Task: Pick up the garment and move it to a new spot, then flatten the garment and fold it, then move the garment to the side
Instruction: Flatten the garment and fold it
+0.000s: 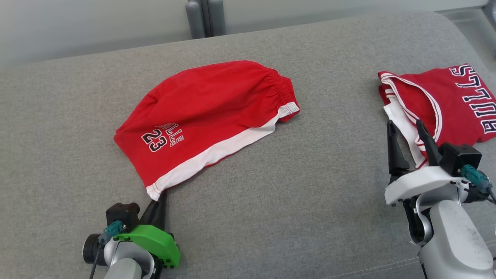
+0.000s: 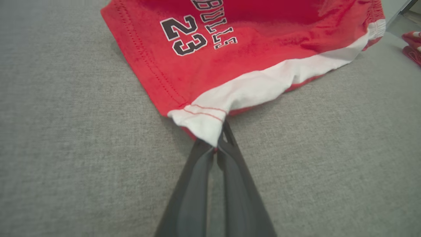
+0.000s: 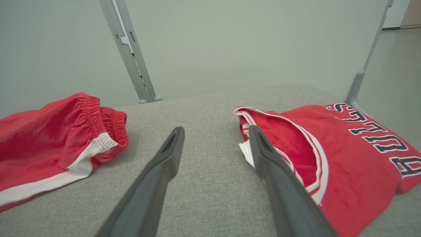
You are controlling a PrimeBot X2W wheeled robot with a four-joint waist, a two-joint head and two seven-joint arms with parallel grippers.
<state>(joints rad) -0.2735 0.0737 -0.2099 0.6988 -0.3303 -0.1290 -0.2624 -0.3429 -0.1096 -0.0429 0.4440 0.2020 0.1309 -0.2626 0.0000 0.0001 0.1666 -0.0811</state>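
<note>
The garment, a pair of red shorts [image 1: 209, 112] with a white side stripe and a "23" print, lies folded over on the grey cushion. My left gripper [image 1: 161, 195] is shut on its near white hem corner. In the left wrist view the fingertips pinch that corner [image 2: 210, 126] of the shorts [image 2: 263, 49], which is slightly lifted and bunched. My right gripper [image 1: 407, 130] is open and holds nothing, hovering above the cushion at the right, well apart from the shorts [image 3: 49, 131].
A folded red "BULLS" jersey [image 1: 457, 104] lies at the right, just beyond my right gripper [image 3: 215, 131], whose right finger overlaps its collar [image 3: 296, 144]. The grey padded surface [image 1: 310, 186] stretches wide between both pieces. Grey metal posts [image 1: 205, 17] stand behind the far edge.
</note>
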